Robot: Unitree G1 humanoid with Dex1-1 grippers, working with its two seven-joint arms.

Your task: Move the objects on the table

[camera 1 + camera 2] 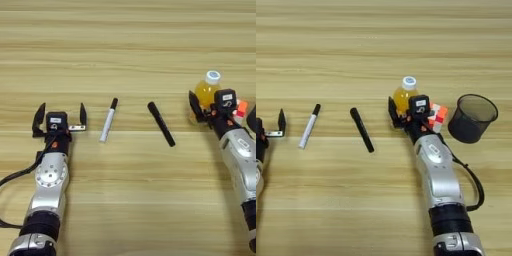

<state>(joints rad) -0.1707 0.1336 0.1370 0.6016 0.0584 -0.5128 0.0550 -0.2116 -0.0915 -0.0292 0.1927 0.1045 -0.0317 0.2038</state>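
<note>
The small orange-juice bottle (404, 94) with a white cap stands upright right of centre. My right gripper (410, 114) is at its near side and open. One black finger (392, 111) sits beside the bottle's left base; the other is hidden behind the gripper head. Just right of it lies the multicoloured puzzle cube (438, 115), then the dark grey translucent cup (473, 118). A black marker (161, 124) lies slanted at the middle. The white marker with black cap (108, 120) lies left of it. My left gripper (60, 118) rests open on the table, left of the white marker, holding nothing.
The wood-grain table (125, 45) fills the view. A black cable (15, 176) trails from my left arm at the near left, and another loops beside my right forearm (476, 185).
</note>
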